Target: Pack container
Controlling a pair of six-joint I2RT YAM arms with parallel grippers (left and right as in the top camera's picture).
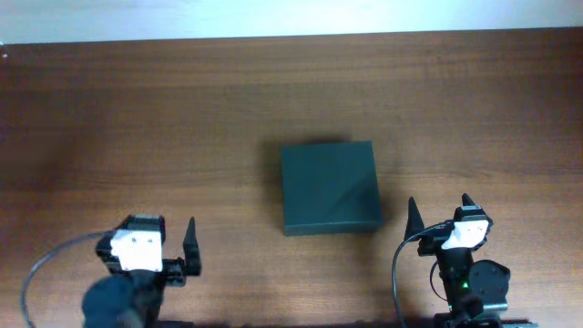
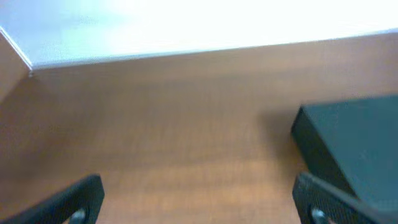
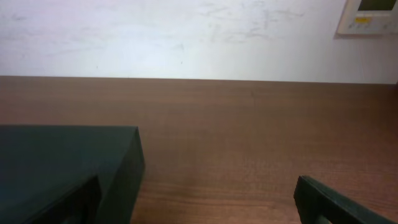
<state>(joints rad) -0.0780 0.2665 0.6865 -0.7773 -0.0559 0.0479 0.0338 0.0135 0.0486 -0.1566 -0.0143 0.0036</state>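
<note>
The container (image 1: 329, 187) is a dark green-black rectangular box, lid closed flat, lying in the middle of the brown wooden table. It shows at the right edge of the left wrist view (image 2: 357, 140) and at the lower left of the right wrist view (image 3: 62, 162). My left gripper (image 1: 168, 241) is open and empty near the table's front edge, well left of the box; its fingers frame bare wood (image 2: 199, 205). My right gripper (image 1: 439, 215) is open and empty, just right of the box's front right corner (image 3: 199, 202).
The wooden table (image 1: 137, 118) ends at a pale wall along its far edge (image 1: 291, 18). A white wall panel (image 3: 373, 15) hangs at the upper right of the right wrist view. No hand tools or other items show.
</note>
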